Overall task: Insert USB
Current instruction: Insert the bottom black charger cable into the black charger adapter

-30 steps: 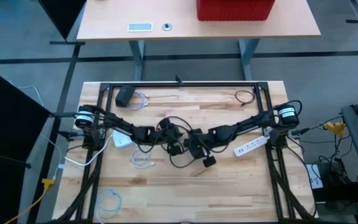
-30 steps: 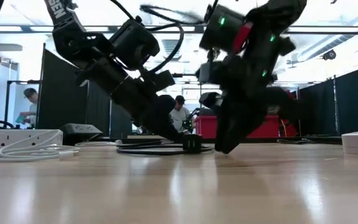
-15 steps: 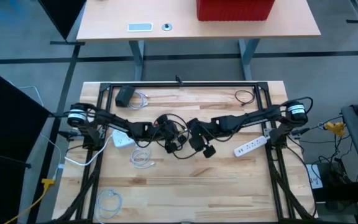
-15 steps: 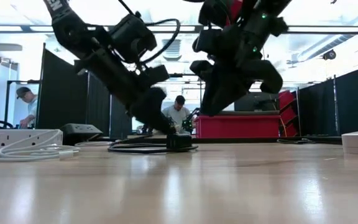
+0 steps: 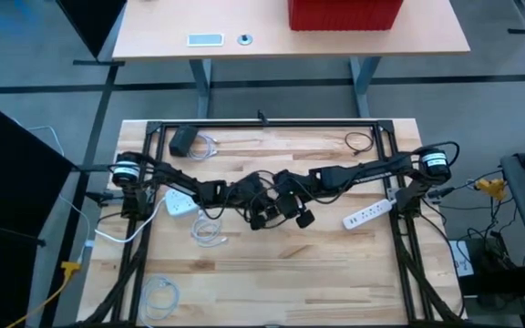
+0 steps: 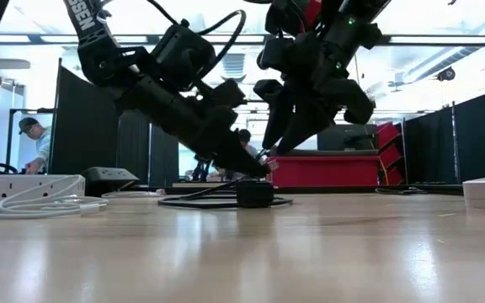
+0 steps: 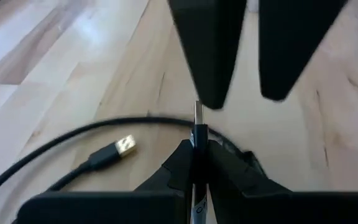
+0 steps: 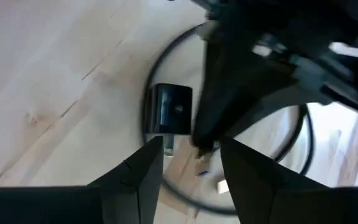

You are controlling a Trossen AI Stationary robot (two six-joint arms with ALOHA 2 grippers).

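My left gripper [image 7: 197, 146] is shut on a thin silver USB plug [image 7: 197, 121] above the table's middle; in the low view it slants down from the left [image 6: 263, 167]. My right gripper [image 8: 191, 165] hangs open over it from above [image 6: 274, 145], with the left gripper's tip between its fingers. A black block [image 6: 255, 193] lies flat on the table below, inside a loop of black cable [image 8: 160, 62]. Another cable's gold plug [image 7: 125, 146] lies on the wood nearby. My left gripper pinches the silver plug [image 7: 197, 132] between its two fingertips. The plug's free end sticks out beyond the fingers, clear of the table. The fingers slant down from the table's left. My right gripper: its finger [image 7: 205, 68] is right at the plug's end; I cannot tell whether they touch.
A white power strip [image 5: 368, 215] lies at the right. A white charger [image 5: 179, 205] and a white cable [image 5: 210, 233] lie at the left, a black adapter [image 5: 184, 139] behind them. People are in the room behind the table.
My right gripper has risen from near the table and gone toward the far and left edges, ending over the left gripper. My left gripper, low at the black block half a second ago, has lifted its tip clear of the table.
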